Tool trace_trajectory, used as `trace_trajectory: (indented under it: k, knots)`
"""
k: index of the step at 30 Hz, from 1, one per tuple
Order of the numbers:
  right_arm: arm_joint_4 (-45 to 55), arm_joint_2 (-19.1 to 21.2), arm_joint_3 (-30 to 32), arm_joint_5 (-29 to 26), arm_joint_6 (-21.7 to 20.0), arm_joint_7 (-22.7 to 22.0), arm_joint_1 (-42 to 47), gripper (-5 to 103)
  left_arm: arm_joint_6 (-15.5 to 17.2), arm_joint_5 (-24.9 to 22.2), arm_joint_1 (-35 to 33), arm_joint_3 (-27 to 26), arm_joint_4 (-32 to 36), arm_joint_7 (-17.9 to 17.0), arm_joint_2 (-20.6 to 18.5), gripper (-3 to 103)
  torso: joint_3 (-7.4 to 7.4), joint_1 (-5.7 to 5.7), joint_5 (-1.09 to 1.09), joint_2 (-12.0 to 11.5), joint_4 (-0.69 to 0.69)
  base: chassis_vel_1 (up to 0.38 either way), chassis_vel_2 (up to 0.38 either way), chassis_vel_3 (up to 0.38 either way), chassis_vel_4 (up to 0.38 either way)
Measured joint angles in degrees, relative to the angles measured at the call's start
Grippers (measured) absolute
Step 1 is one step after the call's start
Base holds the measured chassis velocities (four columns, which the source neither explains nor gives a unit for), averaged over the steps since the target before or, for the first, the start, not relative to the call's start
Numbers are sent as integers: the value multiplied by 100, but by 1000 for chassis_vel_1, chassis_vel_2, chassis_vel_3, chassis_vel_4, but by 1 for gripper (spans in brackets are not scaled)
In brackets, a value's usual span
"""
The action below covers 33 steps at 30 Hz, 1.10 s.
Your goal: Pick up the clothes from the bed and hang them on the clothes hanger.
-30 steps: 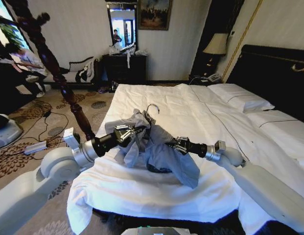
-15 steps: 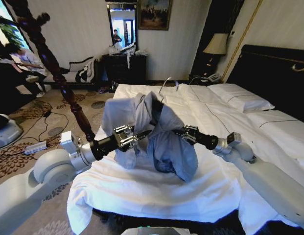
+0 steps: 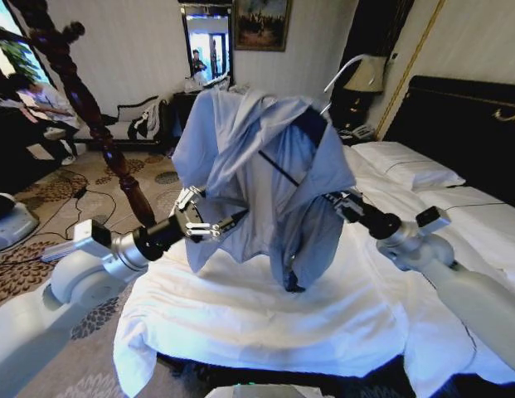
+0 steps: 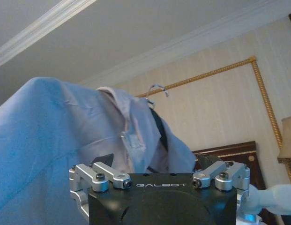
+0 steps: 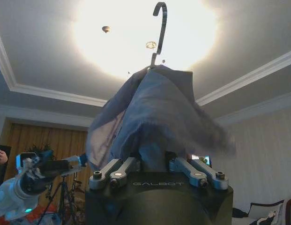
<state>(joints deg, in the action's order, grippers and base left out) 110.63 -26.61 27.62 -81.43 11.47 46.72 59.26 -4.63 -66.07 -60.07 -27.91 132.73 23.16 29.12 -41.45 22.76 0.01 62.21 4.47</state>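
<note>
I hold the shirt (image 3: 257,166) above the bed (image 3: 265,315), right tool (image 3: 338,201) clamped on its hanger (image 3: 311,124) inside and left tool (image 3: 209,225) open beside the cloth.

The bed (image 3: 265,315) before me wears a white duvet (image 3: 240,332), rumpled near its foot and crossed by thin dark seam lines. White pillows (image 3: 410,170) lie at its head against the black headboard (image 3: 464,124). The duvet's near corner hangs down over the patterned carpet (image 3: 91,191).

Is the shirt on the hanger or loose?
On: the clothes drape over the clothes hanger, hook poking out above.
</note>
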Motion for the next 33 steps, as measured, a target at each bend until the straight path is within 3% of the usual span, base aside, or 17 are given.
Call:
trace_trajectory:
  k: [7, 10, 14, 18, 27, 29, 33]
  knots:
    - [79, 134, 175, 345, -29, 101, 149, 20, 7, 180, -33, 82, 42, -139, 83, 100, 0, 0, -1, 0, -1, 0, 0, 0, 0]
    - [-87, 175, 215, 847, -3, 102, 203, 20, -11, 52, -36, -94, 41, -169, 74, 100, 0, 0, -1, 0, -1, 0, 0, 0, 0]
    - [-463, 140, 44, 1406, 124, 147, 204, 20, -90, 13, -71, -273, 84, -158, -38, 100, 0, 0, 1, 0, 0, 0, 0, 0, 0]
    - [-635, 46, -116, 1509, 151, 181, 132, 20, -125, 34, -55, -295, 98, -93, -115, 100, 0, 0, 1, 0, -1, 0, 0, 0, 0]
    - [-735, 8, -182, 1941, 232, 1503, 152, 20, -134, -12, 261, -207, -824, 225, -713, 100, 0, 0, -2, 0, -1, 0, 0, 0, 0]
    - [-728, 4, -183, 2003, 242, 1542, 156, 20, -126, -34, 262, -190, -842, 261, -764, 100, 0, 0, -3, 0, -1, 0, 0, 0, 0]
    - [-725, -19, -237, 2341, 291, 1853, 176, 20, 3, -208, 161, -12, -749, 584, -1249, 100, 0, 0, 0, 0, -1, 0, 0, 0, 0]
